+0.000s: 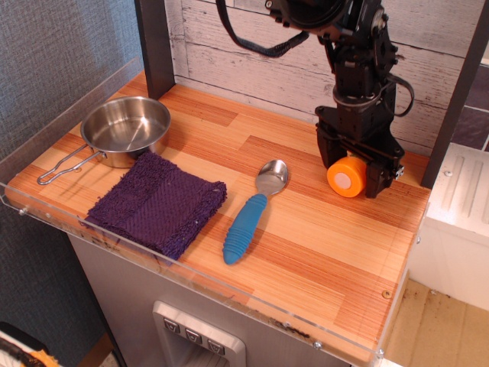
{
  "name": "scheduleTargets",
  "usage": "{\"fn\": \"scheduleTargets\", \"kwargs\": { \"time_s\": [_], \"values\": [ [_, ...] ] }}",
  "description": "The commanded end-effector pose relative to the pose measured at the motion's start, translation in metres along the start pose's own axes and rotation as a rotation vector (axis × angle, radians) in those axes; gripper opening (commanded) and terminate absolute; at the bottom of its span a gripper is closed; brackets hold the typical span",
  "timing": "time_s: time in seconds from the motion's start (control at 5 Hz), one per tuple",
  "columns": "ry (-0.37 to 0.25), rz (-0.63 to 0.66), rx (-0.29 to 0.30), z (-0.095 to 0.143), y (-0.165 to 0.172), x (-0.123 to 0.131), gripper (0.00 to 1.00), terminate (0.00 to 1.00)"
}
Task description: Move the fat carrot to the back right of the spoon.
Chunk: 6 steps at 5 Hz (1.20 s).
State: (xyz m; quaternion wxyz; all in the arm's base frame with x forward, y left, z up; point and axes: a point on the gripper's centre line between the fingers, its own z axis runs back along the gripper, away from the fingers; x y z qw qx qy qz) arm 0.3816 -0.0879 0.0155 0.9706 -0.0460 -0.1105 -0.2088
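The fat carrot is a stubby orange cylinder with its paler round end facing me. My black gripper is shut on it, low over the table at the back right of the spoon. Whether it rests on the wood I cannot tell. Its green top is hidden behind the fingers. The spoon lies near the table's middle, shiny bowl toward the back, blue ribbed handle toward the front.
A purple cloth lies front left. A steel pan with a wire handle sits behind it. A clear plastic rim edges the table's front and left. A plank wall stands close behind the arm. A dark post stands at the right.
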Motion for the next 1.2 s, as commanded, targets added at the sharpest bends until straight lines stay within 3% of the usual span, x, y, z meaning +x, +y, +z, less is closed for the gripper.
{"fn": "scheduleTargets", "kwargs": {
  "time_s": [0.0, 0.2, 0.4, 0.6, 0.8, 1.0],
  "values": [
    [-0.032, 0.235, 0.074, 0.136, 0.071, -0.045, 1.0, 0.0],
    [-0.019, 0.304, 0.013, 0.159, 0.079, -0.056, 1.0, 0.0],
    [0.025, 0.305, 0.023, 0.156, 0.083, -0.058, 1.0, 0.0],
    [0.065, 0.221, 0.021, 0.145, 0.088, -0.057, 1.0, 0.0],
    [0.065, 0.221, 0.021, 0.145, 0.088, -0.057, 1.0, 0.0],
    [0.065, 0.221, 0.021, 0.145, 0.088, -0.057, 1.0, 1.0]
  ]
}}
